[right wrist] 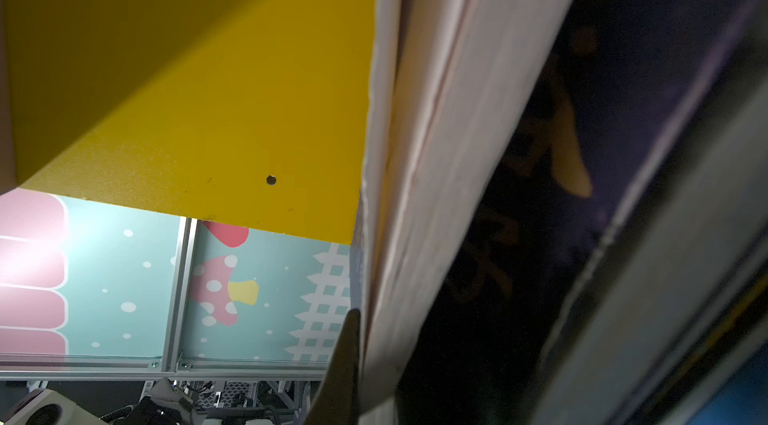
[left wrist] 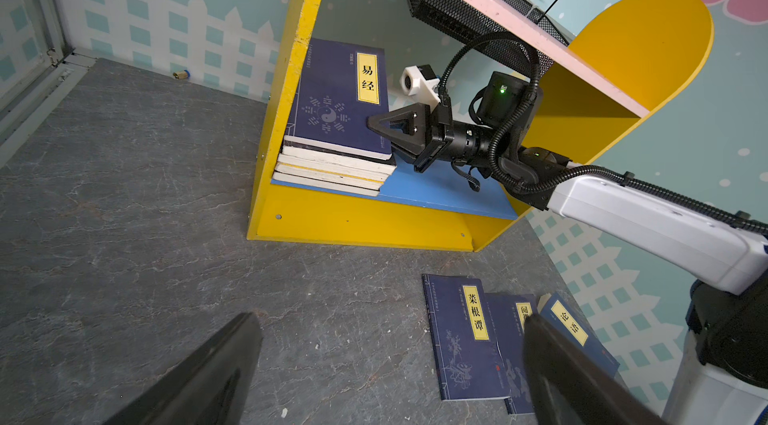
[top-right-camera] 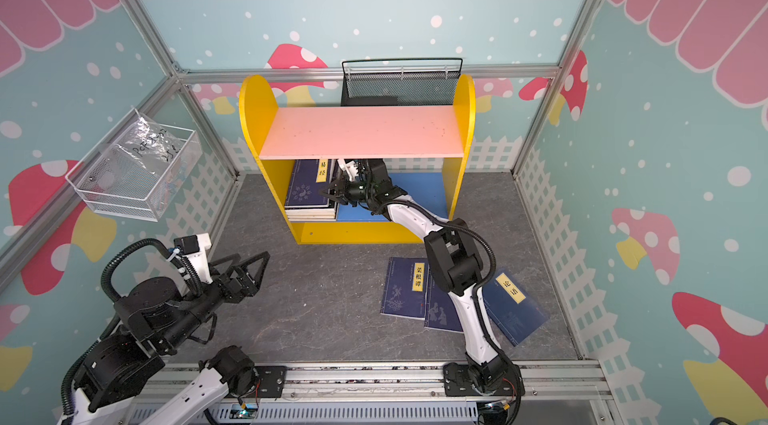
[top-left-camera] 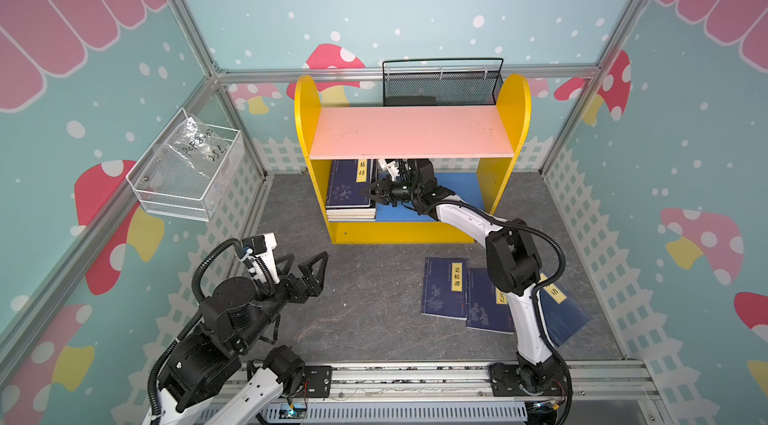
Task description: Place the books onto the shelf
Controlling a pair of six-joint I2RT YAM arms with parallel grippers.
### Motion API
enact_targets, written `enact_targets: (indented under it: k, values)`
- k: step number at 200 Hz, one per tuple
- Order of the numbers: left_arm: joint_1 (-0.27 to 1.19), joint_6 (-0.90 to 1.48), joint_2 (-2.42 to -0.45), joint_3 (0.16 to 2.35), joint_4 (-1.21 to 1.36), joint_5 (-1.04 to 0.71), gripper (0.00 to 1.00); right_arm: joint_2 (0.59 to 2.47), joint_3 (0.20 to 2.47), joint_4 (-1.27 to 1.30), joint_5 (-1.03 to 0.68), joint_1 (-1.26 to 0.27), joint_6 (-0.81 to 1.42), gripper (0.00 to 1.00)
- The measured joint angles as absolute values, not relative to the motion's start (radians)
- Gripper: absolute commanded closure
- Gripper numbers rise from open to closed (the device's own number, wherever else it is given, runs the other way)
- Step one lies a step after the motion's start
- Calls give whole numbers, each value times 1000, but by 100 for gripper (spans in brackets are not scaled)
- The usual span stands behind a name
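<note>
The shelf stands at the back with yellow sides, a pink upper board and a blue lower board. A stack of books lies flat at the left end of the lower board, a navy one on top. My right gripper reaches in under the pink board, shut, its tip against that stack; the right wrist view shows page edges close up. Three navy books lie on the floor, partly under the right arm. My left gripper hovers open over bare floor.
A black mesh basket stands behind the shelf. A white wire basket holding a plastic bag hangs on the left wall. A metal rail carrying both arm bases runs along the front. A small brass fitting lies by the back wall.
</note>
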State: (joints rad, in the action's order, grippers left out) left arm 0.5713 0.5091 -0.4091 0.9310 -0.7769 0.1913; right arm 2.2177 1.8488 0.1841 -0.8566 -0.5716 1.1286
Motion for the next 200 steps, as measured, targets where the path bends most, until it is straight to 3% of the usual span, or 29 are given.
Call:
enact_targets:
  k: [72, 104, 200]
  values:
    - [571, 513, -409, 924, -776, 191, 1, 2218, 1849, 180, -856, -575, 1122, 90]
    - [571, 513, -409, 924, -776, 191, 1, 2218, 1849, 179, -854, -575, 1121, 83]
    - [571, 517, -402, 923, -776, 191, 1, 2245, 1922, 115, -852, -576, 1110, 80]
